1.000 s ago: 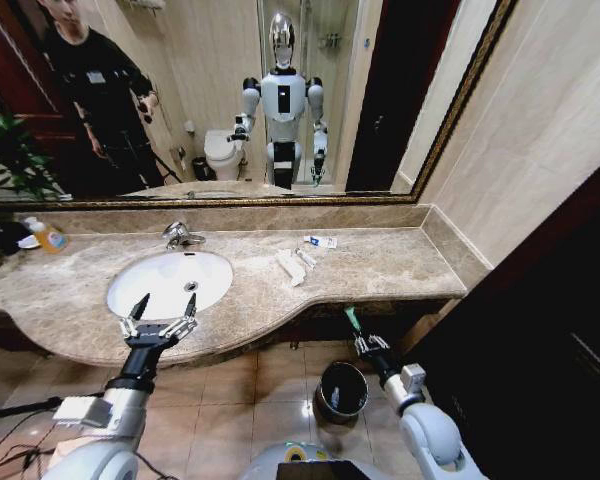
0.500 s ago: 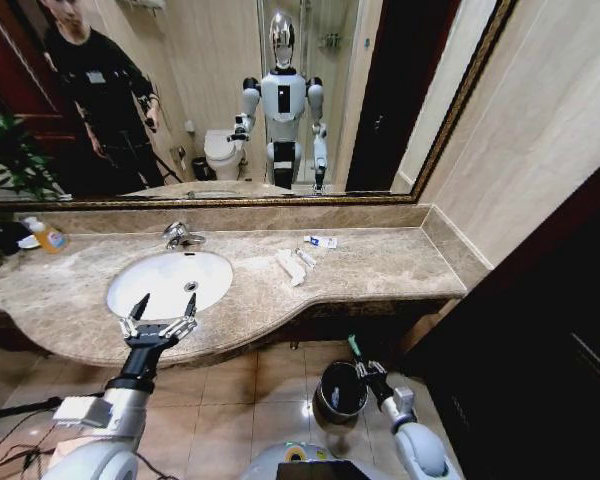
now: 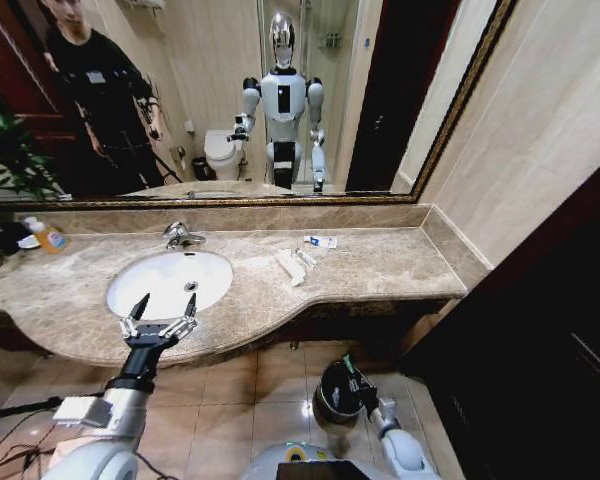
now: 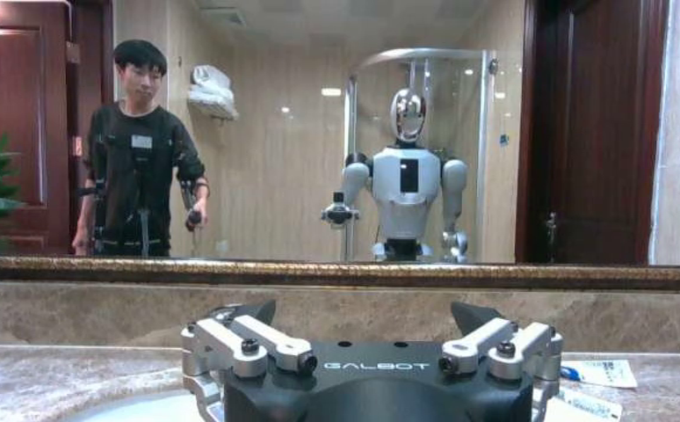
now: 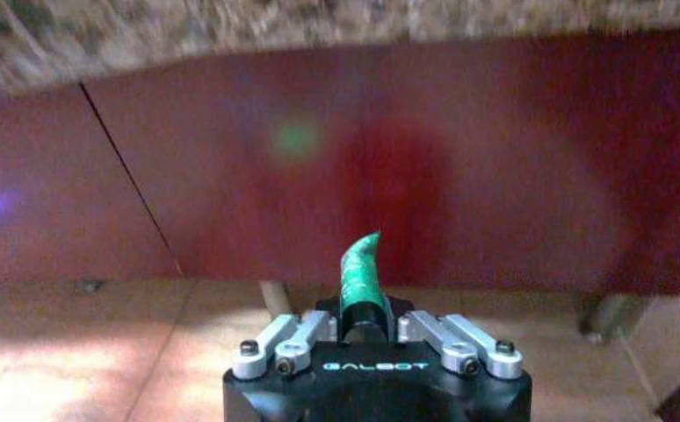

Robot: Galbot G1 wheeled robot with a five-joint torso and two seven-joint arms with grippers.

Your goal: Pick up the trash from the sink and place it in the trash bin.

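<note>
The right end effector (image 3: pixel 352 381) hangs low beside the bin (image 3: pixel 340 392), down below the counter (image 3: pixel 380 262) edge, and its fingers are closed on a green tube (image 5: pixel 361 274) that sticks up between them, curving at the tip. In the head view the tube sits right at the bin's rim; whether it is over the opening or just beside it I cannot tell. The bin stands on the tiled floor (image 3: pixel 270 375) in front of the dark cabinet front, to the right of the sink (image 3: pixel 170 281). The left end effector (image 3: pixel 161 311) hovers over the near rim of the sink with its fingers spread wide and nothing between them. More trash lies on the counter to the right of the sink: a couple of white tubes (image 3: pixel 291 266) side by side, and a blue-printed packet (image 3: pixel 321 241) a little farther back toward the mirror (image 3: pixel 410 90). A bottle of orange liquid (image 3: pixel 46 236) stands well to the left of the sink, near a plant (image 3: pixel 5 160).
</note>
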